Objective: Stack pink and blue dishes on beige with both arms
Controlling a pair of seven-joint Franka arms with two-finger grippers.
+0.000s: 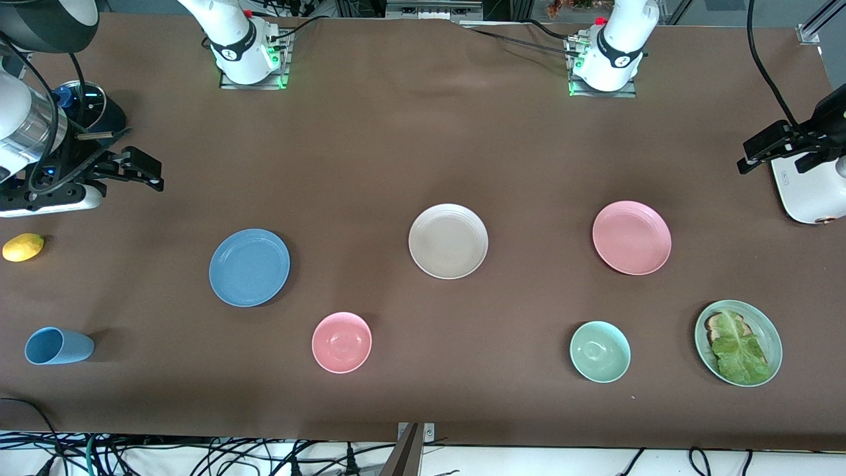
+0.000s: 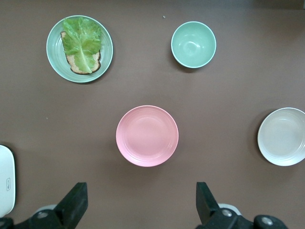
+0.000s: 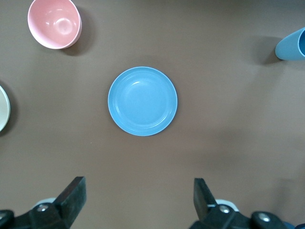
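Note:
Three equal flat plates lie apart on the brown table. The beige plate [image 1: 448, 240] is in the middle, the blue plate [image 1: 249, 267] toward the right arm's end, the pink plate [image 1: 631, 237] toward the left arm's end. My left gripper [image 1: 750, 155] hangs open and empty, high over the table edge by a white device. Its wrist view shows the pink plate [image 2: 147, 136] and part of the beige plate [image 2: 282, 136]. My right gripper [image 1: 147, 173] is also open, empty and raised at its end. Its wrist view centres the blue plate [image 3: 142, 101].
A pink bowl [image 1: 342, 342] and a green bowl [image 1: 599, 351] sit nearer the front camera. A pale green plate [image 1: 773, 330] holds bread and lettuce. A blue cup [image 1: 58, 346] lies on its side, with a lemon [image 1: 23, 247] close by. The white device [image 1: 809, 192] is at the left arm's end.

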